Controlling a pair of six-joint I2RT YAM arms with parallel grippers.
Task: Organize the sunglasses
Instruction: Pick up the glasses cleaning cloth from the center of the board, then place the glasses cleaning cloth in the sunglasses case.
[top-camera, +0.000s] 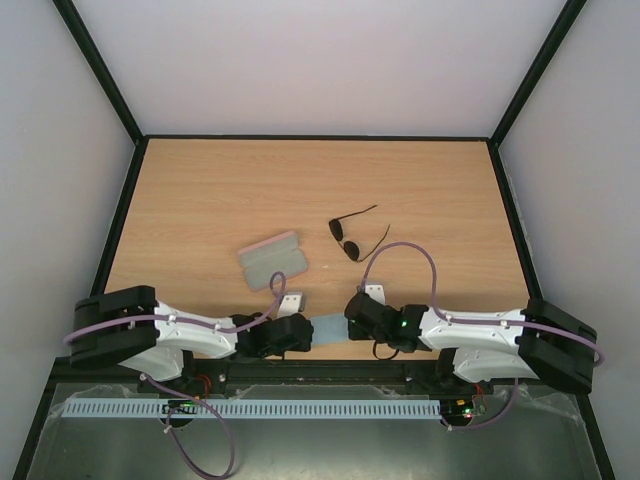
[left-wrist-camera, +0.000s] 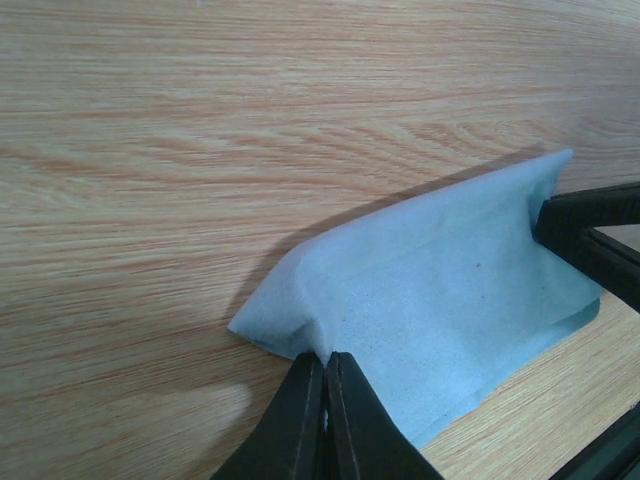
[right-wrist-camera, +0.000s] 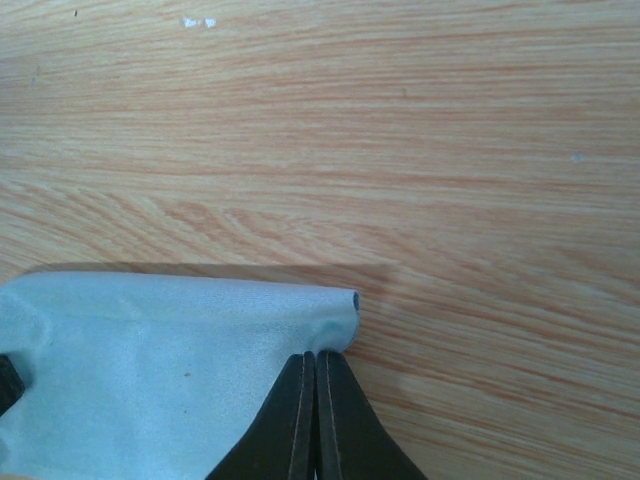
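The black sunglasses (top-camera: 347, 238) lie mid-table with thin temple arms spread open. The case (top-camera: 272, 259) lies to their left, looking grey-green here. A light blue cloth (top-camera: 329, 329) lies at the near edge between my two grippers. My left gripper (left-wrist-camera: 327, 360) is shut on the cloth's (left-wrist-camera: 440, 300) left corner. My right gripper (right-wrist-camera: 315, 358) is shut on the cloth's (right-wrist-camera: 150, 360) right corner. The cloth is folded over on itself, its fold toward the far side. The right gripper's fingertips (left-wrist-camera: 590, 235) show at the cloth's far side in the left wrist view.
The wooden table (top-camera: 200, 190) is bounded by black frame rails and white walls. The arms' cables loop over the near part of the table close to the case and sunglasses. A white slotted rail (top-camera: 250, 408) runs below the table's front edge.
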